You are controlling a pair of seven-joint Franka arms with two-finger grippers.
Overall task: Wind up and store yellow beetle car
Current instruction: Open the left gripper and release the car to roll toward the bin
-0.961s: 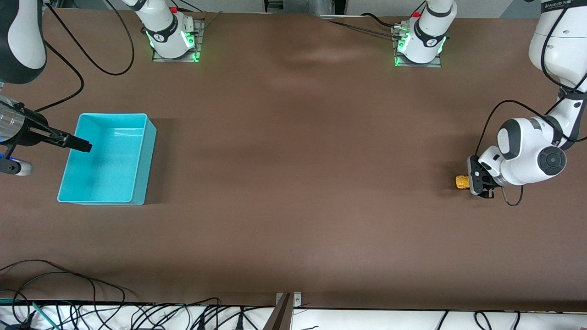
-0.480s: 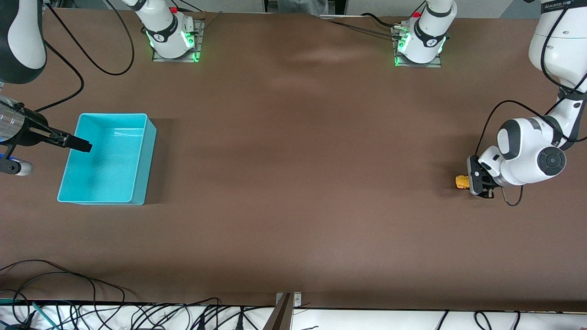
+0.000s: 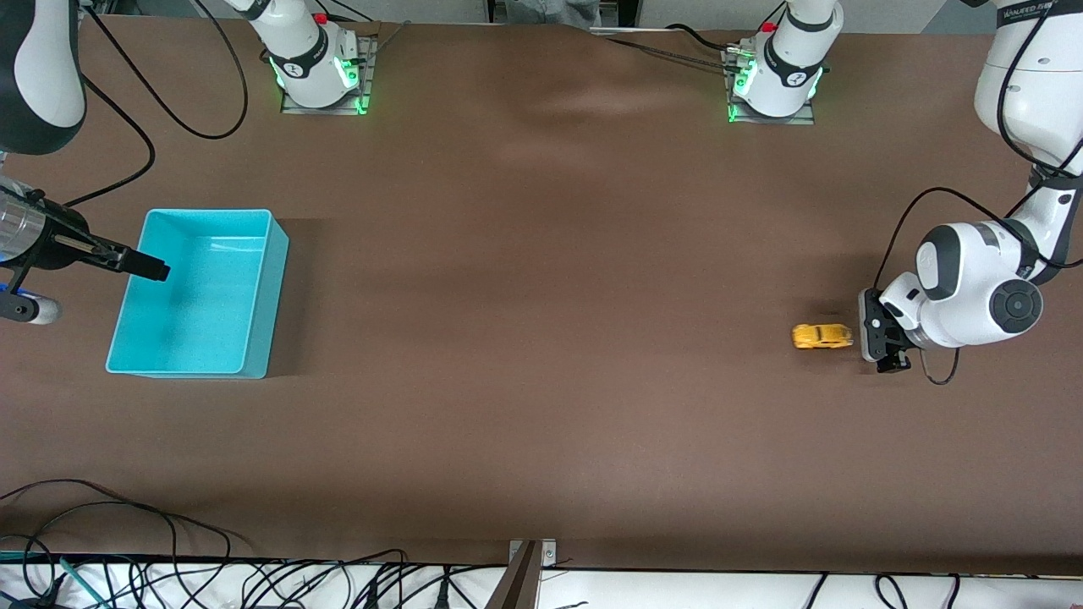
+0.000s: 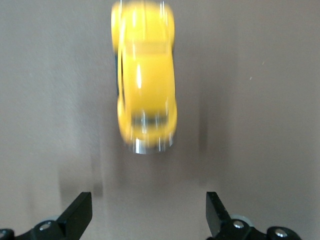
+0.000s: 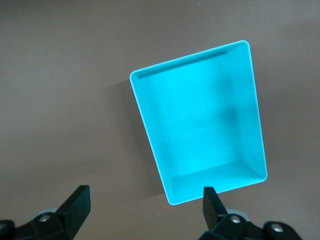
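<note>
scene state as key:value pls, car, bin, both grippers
car: yellow toy car on the table, free of any grip, blurred in the left wrist view
bin: turquoise bin, empty, at the right arm's end of the table
left gripper: open, low at the table beside the car, not touching it
right gripper: open, above the bin, waiting

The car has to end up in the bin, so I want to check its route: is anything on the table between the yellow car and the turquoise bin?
Nothing visible. The yellow beetle car sits on bare table by the open left gripper; the turquoise bin lies toward the right arm's end, under the open right gripper.
</note>
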